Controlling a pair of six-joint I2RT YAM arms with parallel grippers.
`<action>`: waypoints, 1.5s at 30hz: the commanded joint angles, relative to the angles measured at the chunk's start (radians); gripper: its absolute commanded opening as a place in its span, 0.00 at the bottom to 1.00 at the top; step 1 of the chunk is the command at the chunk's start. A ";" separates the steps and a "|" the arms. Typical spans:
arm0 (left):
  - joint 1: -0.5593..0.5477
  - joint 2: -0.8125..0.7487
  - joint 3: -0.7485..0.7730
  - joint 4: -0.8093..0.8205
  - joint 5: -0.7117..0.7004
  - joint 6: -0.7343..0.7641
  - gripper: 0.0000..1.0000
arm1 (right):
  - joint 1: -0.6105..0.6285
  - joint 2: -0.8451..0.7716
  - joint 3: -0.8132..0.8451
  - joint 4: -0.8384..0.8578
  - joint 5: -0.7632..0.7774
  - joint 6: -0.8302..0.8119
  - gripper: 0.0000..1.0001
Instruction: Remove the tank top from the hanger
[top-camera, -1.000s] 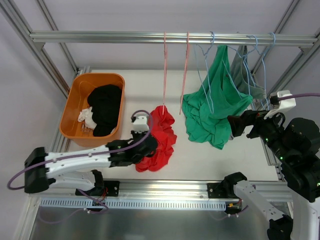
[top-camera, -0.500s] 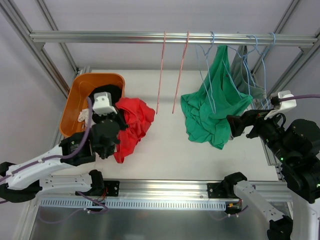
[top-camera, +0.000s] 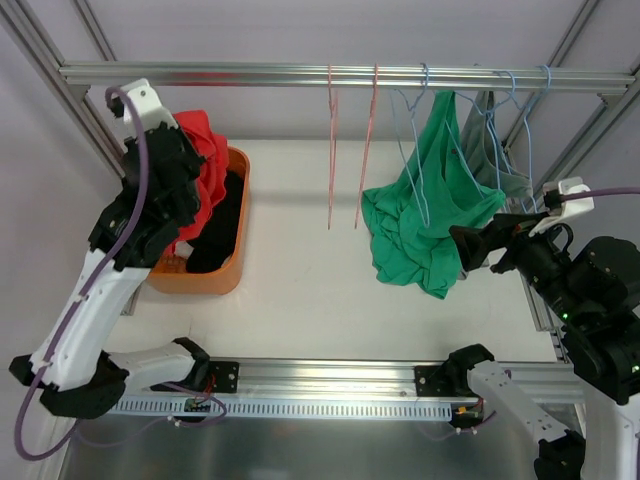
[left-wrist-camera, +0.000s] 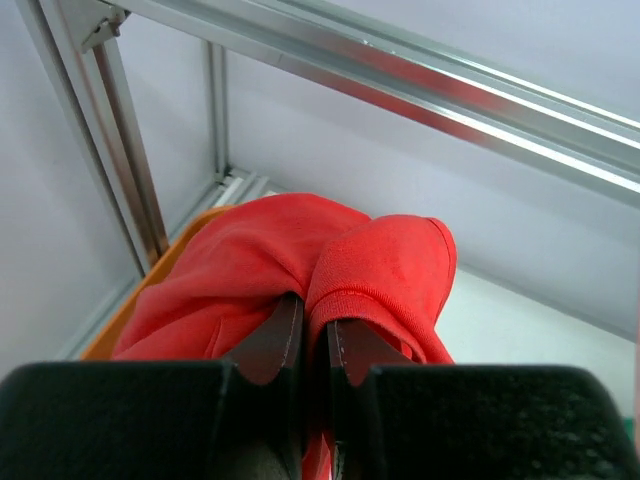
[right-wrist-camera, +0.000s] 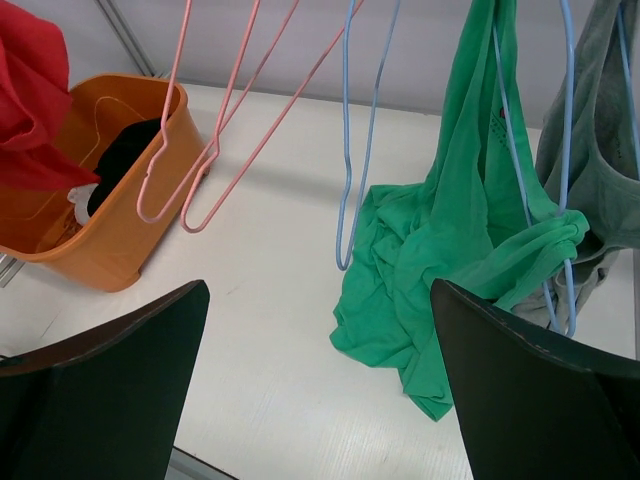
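From the overhead camera I see the left gripper (top-camera: 188, 150) raised high at the left, clamped on the red fabric tank top (top-camera: 208, 165). The garment hangs over the orange plastic bin (top-camera: 243, 200), which holds black clothing (top-camera: 215, 235). Two pink wire hangers (top-camera: 331, 150) dangle bare from the aluminium rail (top-camera: 300, 74). The right gripper (top-camera: 470, 250) sits just beside the green fabric garment (top-camera: 420, 220).

On my left wrist feed, both fingers (left-wrist-camera: 270, 345) are pressed together with red cloth bunched between them, and the bin's rim (left-wrist-camera: 110, 335) is below.

On my right wrist feed, the right gripper's jaws stand wide apart with nothing between them. They face the green garment draped on a blue wire hanger (right-wrist-camera: 350, 150), with a grey garment (right-wrist-camera: 600, 130) beside it.
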 joint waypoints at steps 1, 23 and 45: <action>0.109 0.089 0.086 0.003 0.095 0.061 0.00 | 0.001 0.019 -0.001 0.058 -0.018 0.014 0.99; 0.366 0.031 -0.146 -0.290 0.411 -0.271 0.99 | -0.024 0.335 0.232 -0.035 0.112 -0.095 0.99; 0.364 -0.252 -0.603 -0.290 1.301 -0.048 0.99 | -0.312 0.663 0.403 -0.063 0.060 -0.339 0.49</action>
